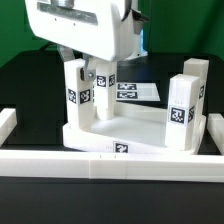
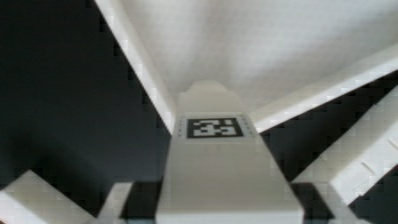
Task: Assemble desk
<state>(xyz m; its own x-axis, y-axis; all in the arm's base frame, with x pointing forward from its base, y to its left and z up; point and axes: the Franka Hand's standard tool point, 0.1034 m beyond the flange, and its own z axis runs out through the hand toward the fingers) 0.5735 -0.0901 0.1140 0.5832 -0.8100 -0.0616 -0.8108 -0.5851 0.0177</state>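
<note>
At the centre of the exterior view the desk top (image 1: 120, 140) lies on the black table (image 1: 30, 85), its open side up, pressed against the white border rail (image 1: 110, 160) that runs across the lower part of the frame. Two white legs stand upright in its right-hand corners, the nearer one (image 1: 181, 115) tagged on its front face and the farther one (image 1: 196, 82) just behind it. A third leg (image 1: 78, 92) stands at the left of the desk top, directly under the white gripper (image 1: 90, 72) that fills the upper middle of the frame. The jaws are partly open and closed around the upper end of this leg, holding it upright. Behind, in the middle of the frame, the marker board (image 1: 135, 92) lies flat on the table.

In the wrist view the held leg (image 2: 222, 150) fills the lower middle, a square tag on its face, with a white finger (image 2: 356, 165) at lower right and the desk top's rim (image 2: 231, 40) running across the upper part.
</note>
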